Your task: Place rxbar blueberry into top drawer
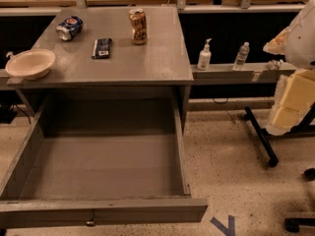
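Note:
The rxbar blueberry (102,47), a small flat dark bar with white marks, lies flat on the grey desk top (147,58), left of centre. The top drawer (98,166) is pulled wide open below the desk and its grey inside is bare. Its flat front panel (103,213) with a small knob is nearest to me. My gripper is in view, open. It shows with a white rounded part of my arm (301,33) at the right edge, well away from the bar and the drawer.
A crushed blue can (69,28) lies at the desk's back left. An orange-brown can (138,26) stands behind the bar. A white bowl (30,63) sits at the left edge. A pump bottle (204,55) and a water bottle (241,56) stand on a ledge to the right. Chair legs (261,136) are on the floor.

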Motion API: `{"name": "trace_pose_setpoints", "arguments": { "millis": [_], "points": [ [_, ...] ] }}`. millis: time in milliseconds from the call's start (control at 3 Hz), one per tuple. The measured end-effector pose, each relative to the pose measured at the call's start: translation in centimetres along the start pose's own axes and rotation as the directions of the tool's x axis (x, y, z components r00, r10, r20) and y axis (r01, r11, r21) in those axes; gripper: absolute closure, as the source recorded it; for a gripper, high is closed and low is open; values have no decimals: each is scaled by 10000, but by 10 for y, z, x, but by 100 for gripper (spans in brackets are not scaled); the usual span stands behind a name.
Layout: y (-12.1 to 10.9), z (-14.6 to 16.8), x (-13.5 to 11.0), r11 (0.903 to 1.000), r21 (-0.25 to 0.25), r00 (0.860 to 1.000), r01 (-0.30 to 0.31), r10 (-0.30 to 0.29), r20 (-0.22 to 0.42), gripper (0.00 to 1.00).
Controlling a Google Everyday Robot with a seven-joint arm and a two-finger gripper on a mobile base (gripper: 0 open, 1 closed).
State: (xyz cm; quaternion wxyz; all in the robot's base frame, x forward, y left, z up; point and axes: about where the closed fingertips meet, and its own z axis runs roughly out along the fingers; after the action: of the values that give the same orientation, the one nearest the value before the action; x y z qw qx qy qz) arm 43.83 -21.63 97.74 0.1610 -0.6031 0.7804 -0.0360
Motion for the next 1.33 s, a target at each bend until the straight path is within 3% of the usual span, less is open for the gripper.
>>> {"name": "trace_pose_setpoints", "arguments": {
  "millis": [333,667,1000,1333],
  "points": [
    [0,0,0,10000,2,10000,0,0,1,0],
    [-29,22,-38,9970,-256,9970,727,-719,284,0],
    [-96,100,-129,9608,-1374,9700,2407,-2333,678,0],
    [-129,179,-244,8973,-2133,9207,3864,-3615,1473,0]
  ]
}}
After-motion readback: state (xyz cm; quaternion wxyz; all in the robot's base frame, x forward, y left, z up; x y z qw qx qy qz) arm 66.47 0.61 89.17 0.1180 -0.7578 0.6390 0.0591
